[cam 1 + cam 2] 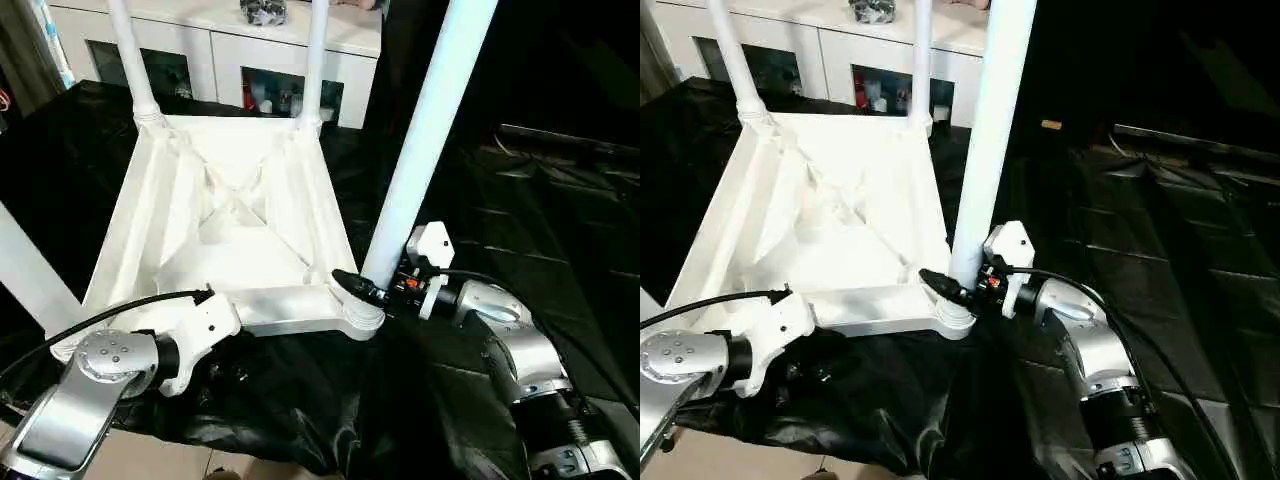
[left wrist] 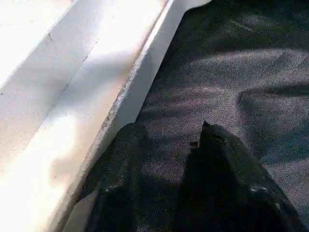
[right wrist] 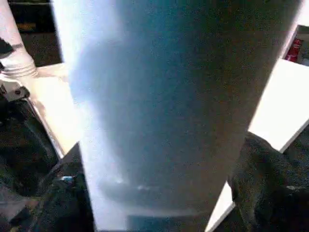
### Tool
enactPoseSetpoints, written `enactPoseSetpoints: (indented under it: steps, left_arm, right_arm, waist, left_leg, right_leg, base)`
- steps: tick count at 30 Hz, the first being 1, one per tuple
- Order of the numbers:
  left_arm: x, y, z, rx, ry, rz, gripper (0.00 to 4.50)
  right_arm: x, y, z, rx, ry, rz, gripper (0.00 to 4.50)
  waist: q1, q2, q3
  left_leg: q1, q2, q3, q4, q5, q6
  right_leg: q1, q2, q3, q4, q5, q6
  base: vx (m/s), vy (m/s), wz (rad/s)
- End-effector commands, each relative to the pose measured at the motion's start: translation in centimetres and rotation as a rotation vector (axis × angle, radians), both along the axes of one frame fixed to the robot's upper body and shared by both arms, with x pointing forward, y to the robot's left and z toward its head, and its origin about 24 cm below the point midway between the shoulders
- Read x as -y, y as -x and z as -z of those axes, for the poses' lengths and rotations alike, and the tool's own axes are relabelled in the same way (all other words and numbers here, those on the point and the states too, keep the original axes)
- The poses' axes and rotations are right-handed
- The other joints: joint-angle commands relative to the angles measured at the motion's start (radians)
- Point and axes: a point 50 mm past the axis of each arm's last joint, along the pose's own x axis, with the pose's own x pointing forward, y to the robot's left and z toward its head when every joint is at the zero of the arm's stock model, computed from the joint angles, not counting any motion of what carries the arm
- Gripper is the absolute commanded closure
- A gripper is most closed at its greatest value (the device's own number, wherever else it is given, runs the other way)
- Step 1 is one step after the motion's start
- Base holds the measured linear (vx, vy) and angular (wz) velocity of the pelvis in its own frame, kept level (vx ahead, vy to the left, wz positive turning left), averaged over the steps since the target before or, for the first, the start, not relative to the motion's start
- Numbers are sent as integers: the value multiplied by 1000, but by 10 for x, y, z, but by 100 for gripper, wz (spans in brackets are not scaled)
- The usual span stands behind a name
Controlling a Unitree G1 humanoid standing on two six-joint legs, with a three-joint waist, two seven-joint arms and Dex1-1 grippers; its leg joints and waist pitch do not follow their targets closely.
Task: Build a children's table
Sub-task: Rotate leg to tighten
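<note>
The white tabletop [image 1: 290,308] lies upside down on black cloth, ribbed underside up. Two legs stand in its far corner sockets [image 1: 130,60] [image 1: 315,60], and another leg [image 1: 25,270] rises at the near left. A fourth leg [image 1: 425,130] stands tilted in the near right socket [image 1: 362,318]. My right gripper [image 1: 378,282] is shut on this leg just above the socket, one finger on each side [image 3: 63,193]. My left gripper [image 2: 169,128] is open over the cloth, right beside the tabletop's near edge [image 2: 72,121], with nothing between its fingers.
A white cabinet [image 1: 230,50] with glass doors stands behind the tabletop. Black cloth [image 1: 520,200] covers the ground all around, wrinkled at the near edge. A black cable [image 1: 90,320] runs along my left forearm. Light floor [image 1: 150,460] shows at the near left.
</note>
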Motion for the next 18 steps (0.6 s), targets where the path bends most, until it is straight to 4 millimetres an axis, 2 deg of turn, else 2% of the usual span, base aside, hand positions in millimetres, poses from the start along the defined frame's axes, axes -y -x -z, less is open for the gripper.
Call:
enactPoseSetpoints:
  steps: [1, 2, 3, 6, 7, 9, 11, 13, 16, 17, 18]
  left_arm:
    - [-3, -6, -5, 49, -40, -22, 201]
    - [-3, -7, -5, 49, -41, -23, 194]
    - [-3, -7, -5, 52, -44, -26, 168]
    - [-5, -10, -2, 69, -63, -42, 160]
    - [-5, -11, -1, 71, -67, -46, 136]
    - [-7, -12, 2, 81, -81, -60, 122]
    - [-9, -15, 5, 105, -97, -83, 109]
    - [-10, -18, 7, 127, -105, -101, 94]
    - [-9, -24, 8, 159, -106, -127, 67]
    - [-8, -25, 9, 164, -106, -128, 58]
    - [-7, -26, 10, 168, -105, -123, 58]
  right_arm:
    - [9, -2, 0, 3, -19, 45, 131]
    - [9, -2, 0, 3, -20, 46, 142]
    - [10, -2, 0, 4, -21, 52, 162]
    - [14, -2, -2, 5, -29, 69, 171]
    - [17, -2, -2, 6, -30, 76, 196]
    - [22, -1, -3, 7, -34, 93, 209]
    - [28, 1, -4, 8, -36, 112, 224]
    - [33, 2, -5, 10, -34, 130, 239]
    - [46, 7, -7, 11, -34, 168, 261]
    - [50, 9, -8, 12, -33, 180, 263]
    - [57, 13, -9, 13, -30, 203, 263]
  waist:
    - [5, 23, -49]
    - [4, 25, -49]
    - [4, 26, -48]
    - [4, 27, -47]
    - [4, 26, -48]
    - [7, 25, -46]
    - [7, 22, -46]
    - [11, 22, -46]
    - [18, 26, -47]
    - [25, 28, -48]
    - [28, 35, -47]
  left_leg:
    - [2, 15, 0, -78, -294, -2]
    - [3, 15, 0, -78, -303, -5]
    - [3, 15, -1, -79, -307, -7]
    - [3, 15, -2, -80, -320, -8]
    - [4, 15, -2, -79, -323, -8]
    - [7, 14, -1, -79, -341, -7]
    - [4, 14, -3, -79, -346, -9]
    - [8, 13, -2, -78, -352, -8]
    - [9, 14, -2, -79, -343, -8]
    - [15, 16, 1, -76, -345, -9]
    - [19, 16, 2, -76, -355, -10]
  right_leg:
    - [39, -35, 38, -74, -287, -157]
    - [38, -34, 38, -76, -297, -155]
    - [38, -34, 38, -76, -300, -154]
    - [37, -35, 38, -79, -317, -149]
    - [37, -35, 38, -79, -320, -148]
    - [33, -34, 38, -83, -350, -138]
    - [35, -35, 37, -86, -375, -127]
    - [31, -35, 37, -90, -398, -114]
    - [31, -35, 38, -91, -384, -113]
    - [25, -34, 39, -89, -365, -120]
    - [23, -32, 40, -91, -357, -125]
  base:
    - [0, 0, 0]
    - [0, 0, 0]
    - [0, 0, 0]
    - [0, 0, 0]
    - [0, 0, 0]
    - [0, 0, 0]
    - [0, 0, 0]
    - [0, 0, 0]
    - [0, 0, 0]
    - [0, 0, 0]
    - [0, 0, 0]
